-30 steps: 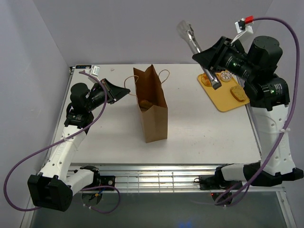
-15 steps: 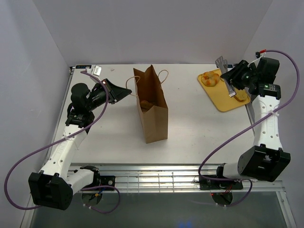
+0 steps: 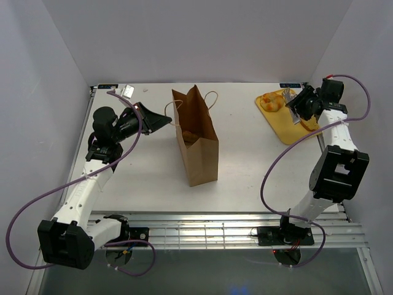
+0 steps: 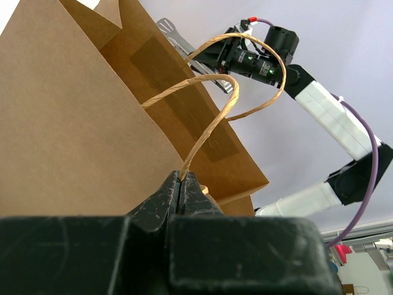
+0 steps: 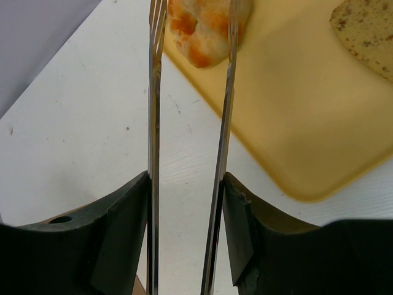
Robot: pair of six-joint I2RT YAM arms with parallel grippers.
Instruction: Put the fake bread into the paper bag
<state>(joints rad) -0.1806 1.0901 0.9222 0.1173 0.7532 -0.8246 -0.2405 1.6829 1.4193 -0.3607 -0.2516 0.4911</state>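
Note:
The brown paper bag (image 3: 201, 150) stands upright at mid-table with a golden roll (image 3: 190, 136) inside. My left gripper (image 3: 166, 118) is shut on the bag's near twisted handle (image 4: 212, 120), with the bag (image 4: 73, 135) just beyond the left gripper (image 4: 182, 178). My right gripper (image 3: 302, 106) holds metal tongs (image 5: 153, 117). The tongs' open tips hover above the yellow tray beside an orange-brown roll (image 5: 199, 27); this roll also shows in the top view (image 3: 270, 101). A flat toast slice (image 5: 368, 34) lies on the tray further right.
The yellow tray (image 3: 288, 134) lies at the table's far right corner, close to the right wall. The white table top (image 3: 258, 166) stretches between bag and tray. My right arm (image 4: 325, 110) shows behind the bag in the left wrist view.
My right arm has swung down from high above the tray, bringing the tongs over the tray beside the roll. The left gripper and bag have barely moved.

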